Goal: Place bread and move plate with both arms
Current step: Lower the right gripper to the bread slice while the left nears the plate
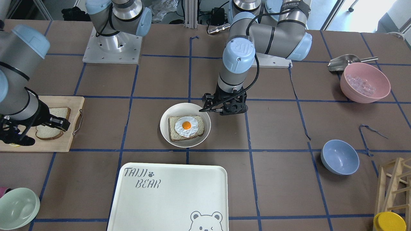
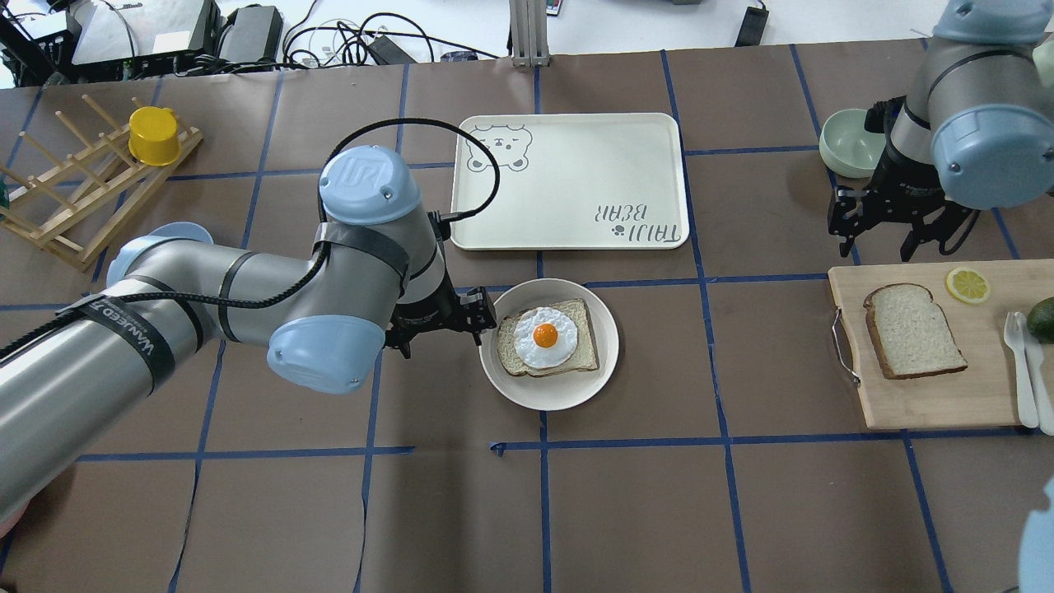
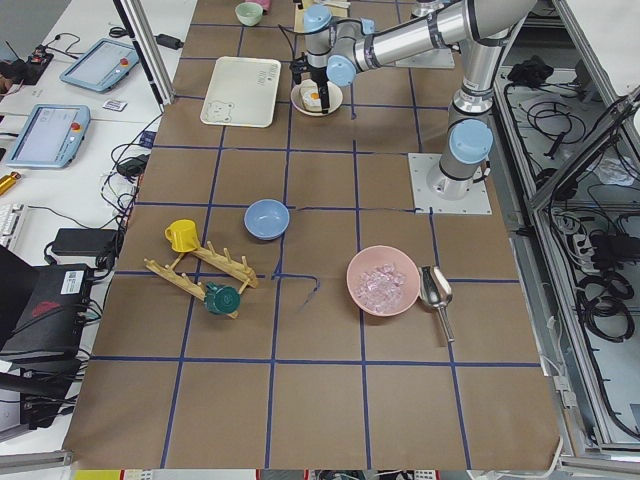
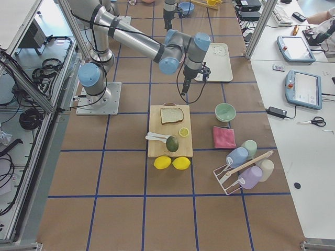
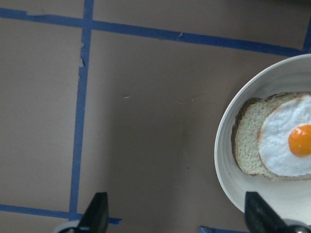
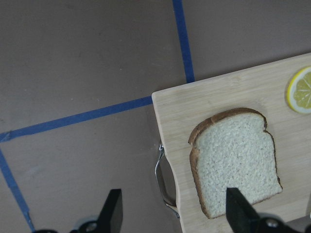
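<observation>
Bread flat on board, near right tool, not touching.

Both arms on my feed: silver-grey tubes with light-blue joint caps. Left arm has a UR logo embossed on the wrist cap, a black ribbed cable and a black strap lettered, I think, "WANJEED". Right arm looks alike. Left gripper and right gripper are black. The pale metal base plate is dotted with screws.
</observation>
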Robot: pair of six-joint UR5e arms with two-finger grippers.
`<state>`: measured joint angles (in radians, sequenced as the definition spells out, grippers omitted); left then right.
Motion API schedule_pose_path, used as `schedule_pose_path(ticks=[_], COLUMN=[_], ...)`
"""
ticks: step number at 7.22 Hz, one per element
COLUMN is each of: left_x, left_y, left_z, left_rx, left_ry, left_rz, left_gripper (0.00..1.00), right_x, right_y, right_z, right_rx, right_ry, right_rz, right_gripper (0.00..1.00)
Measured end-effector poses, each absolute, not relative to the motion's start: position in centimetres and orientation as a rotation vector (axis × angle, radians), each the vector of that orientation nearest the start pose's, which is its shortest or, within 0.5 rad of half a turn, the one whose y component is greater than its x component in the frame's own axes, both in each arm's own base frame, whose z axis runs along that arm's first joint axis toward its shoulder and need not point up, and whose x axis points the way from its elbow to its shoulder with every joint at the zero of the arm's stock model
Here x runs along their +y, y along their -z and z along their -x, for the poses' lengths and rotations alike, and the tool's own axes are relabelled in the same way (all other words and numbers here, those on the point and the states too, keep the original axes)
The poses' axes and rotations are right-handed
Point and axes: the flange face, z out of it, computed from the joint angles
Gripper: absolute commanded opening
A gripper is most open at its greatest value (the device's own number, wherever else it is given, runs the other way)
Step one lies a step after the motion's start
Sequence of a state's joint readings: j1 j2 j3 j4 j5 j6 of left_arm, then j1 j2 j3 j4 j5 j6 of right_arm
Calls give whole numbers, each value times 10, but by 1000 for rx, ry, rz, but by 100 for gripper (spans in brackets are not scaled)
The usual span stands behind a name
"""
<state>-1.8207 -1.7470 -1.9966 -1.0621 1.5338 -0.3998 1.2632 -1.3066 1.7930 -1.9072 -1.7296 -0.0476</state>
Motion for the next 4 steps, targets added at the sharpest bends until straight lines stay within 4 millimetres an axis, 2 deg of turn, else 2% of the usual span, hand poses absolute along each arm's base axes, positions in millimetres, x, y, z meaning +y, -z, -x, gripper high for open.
schedule_pose_path(ticks=[2, 4], left_x=[-442, -455], left_y=[-249, -266], left_z=[257, 245], left_rx=[3141, 3161], left_ry=[-133, -78], left_rz=[204, 120], left_gripper=[100, 100], right_x=[-543, -536], right_y=[-228, -207], right_z=[71, 76], right_rx=[3235, 3255], right_ry=[-296, -302], right_rz=[-464, -480], right_gripper=[59, 60])
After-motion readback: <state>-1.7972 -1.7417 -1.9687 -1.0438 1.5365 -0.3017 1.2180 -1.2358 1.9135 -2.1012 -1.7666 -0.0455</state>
